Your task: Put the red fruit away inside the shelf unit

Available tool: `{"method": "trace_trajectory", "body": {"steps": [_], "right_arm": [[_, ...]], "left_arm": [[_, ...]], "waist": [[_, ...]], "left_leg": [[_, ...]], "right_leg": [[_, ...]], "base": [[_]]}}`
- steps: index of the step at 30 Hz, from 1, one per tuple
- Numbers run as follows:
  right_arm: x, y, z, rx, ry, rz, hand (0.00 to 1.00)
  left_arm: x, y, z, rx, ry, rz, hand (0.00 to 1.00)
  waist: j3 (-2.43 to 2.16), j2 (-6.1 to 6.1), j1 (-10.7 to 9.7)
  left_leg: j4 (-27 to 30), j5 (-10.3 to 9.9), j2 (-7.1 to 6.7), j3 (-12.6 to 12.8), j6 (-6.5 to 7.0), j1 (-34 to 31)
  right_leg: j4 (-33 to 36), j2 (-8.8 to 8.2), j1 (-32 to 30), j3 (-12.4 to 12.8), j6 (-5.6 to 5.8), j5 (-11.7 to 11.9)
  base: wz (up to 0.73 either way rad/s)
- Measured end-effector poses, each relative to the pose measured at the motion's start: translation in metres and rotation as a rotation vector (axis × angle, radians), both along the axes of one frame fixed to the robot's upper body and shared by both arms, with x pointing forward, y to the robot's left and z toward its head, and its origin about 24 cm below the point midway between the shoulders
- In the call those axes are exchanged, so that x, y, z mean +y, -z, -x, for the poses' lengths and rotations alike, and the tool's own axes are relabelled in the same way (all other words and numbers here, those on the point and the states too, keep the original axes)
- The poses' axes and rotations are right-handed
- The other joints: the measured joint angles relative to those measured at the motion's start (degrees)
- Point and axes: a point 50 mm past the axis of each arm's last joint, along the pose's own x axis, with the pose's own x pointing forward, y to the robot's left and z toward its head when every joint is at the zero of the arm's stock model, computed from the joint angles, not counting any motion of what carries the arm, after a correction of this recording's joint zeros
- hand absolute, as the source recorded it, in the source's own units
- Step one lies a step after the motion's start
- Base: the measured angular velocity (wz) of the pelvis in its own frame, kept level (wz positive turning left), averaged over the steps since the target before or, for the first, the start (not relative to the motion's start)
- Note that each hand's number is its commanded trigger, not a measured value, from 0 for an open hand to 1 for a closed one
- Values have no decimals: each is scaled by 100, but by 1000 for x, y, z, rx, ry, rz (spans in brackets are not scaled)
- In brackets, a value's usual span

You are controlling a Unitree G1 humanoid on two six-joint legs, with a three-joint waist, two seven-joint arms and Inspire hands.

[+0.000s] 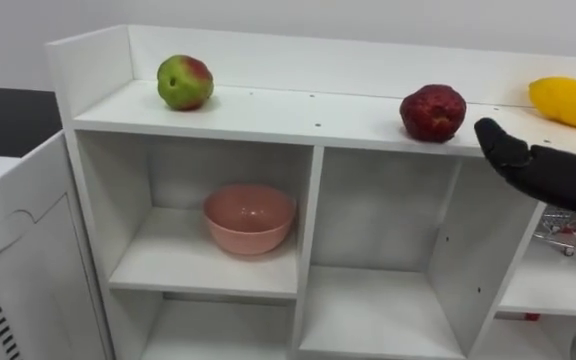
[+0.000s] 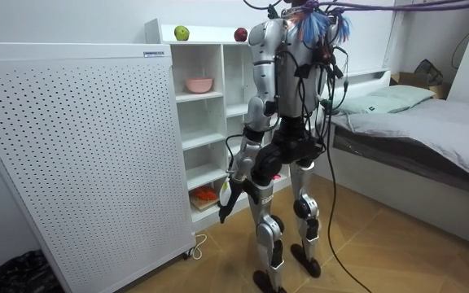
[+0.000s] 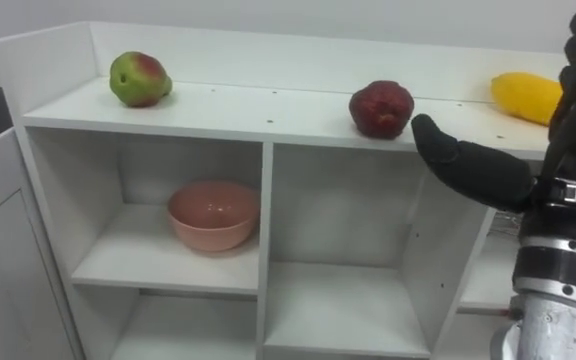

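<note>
Three fruits lie on top of the white closet: a green and red apple at the left, a dark red fruit right of the middle, and a yellow fruit at the far right. My right hand is raised in front of the top's front edge, just right of and below the dark red fruit. Its fingers are straight, point up and hold nothing. My left hand hangs low by my side in the room view. I stand facing the closet.
A pink bowl sits in the upper left compartment. A small metal cart stands in a right compartment. A white perforated panel stands left of the closet, and a bed lies to my right. Orange items lie on a low shelf.
</note>
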Motion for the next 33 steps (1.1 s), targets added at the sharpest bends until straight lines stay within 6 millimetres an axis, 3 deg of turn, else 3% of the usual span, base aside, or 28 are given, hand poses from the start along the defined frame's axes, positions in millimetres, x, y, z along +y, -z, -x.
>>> {"method": "trace_trajectory", "body": {"steps": [6,11,28,33], "right_arm": [[2,-6,-4,6,-11,2,0],[3,-13,-11,-14,-63,-65,0],[-4,-4,-36,119,-145,-98,0],[0,-2,-47,183,-196,-20,0]], "left_arm": [[1,0,2,18,-6,-9,0],[1,0,-4,9,-1,-12,0],[2,0,-2,28,-3,-10,0],[3,-1,-2,25,1,-8,0]], "waist": [[18,-21,97],[90,-122,133],[79,-104,142],[42,-127,147]], "left_leg": [[-18,0,0,-24,0,10],[-15,0,0,-47,0,-7],[-9,0,-2,-166,0,-14],[-10,1,-1,-237,0,-3]], "right_leg": [[-2,3,3,-5,0,0],[-9,1,6,-31,0,0],[-11,6,7,-23,0,0],[-12,4,39,-115,0,0]], "base": [[0],[4],[2],[6]]}}
